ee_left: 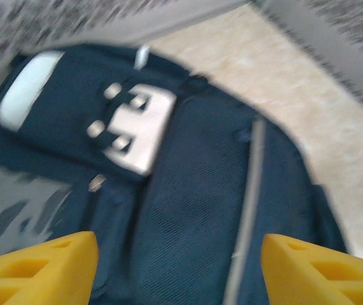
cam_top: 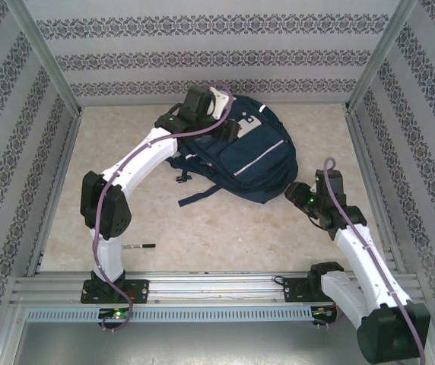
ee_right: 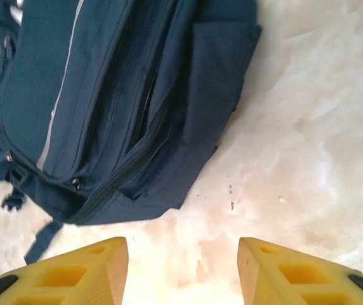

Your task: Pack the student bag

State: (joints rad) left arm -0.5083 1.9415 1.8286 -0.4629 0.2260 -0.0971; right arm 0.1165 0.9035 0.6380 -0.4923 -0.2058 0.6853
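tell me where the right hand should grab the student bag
Probably the thin side panel on the student bag, coming in low from the robot's right with the right hand: the bag lies flat and that fabric edge juts out over the table, thin enough to pinch.

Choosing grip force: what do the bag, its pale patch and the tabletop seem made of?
The bag looks like matte navy woven fabric: stitched seams, zips and a mesh-like panel show. Its pale patch looks smooth, perhaps rubbery or reflective plastic, with raised studs; blur leaves it open. The tabletop looks hard and glossy, marble-patterned stone or laminate, given cloudy veining and glare.
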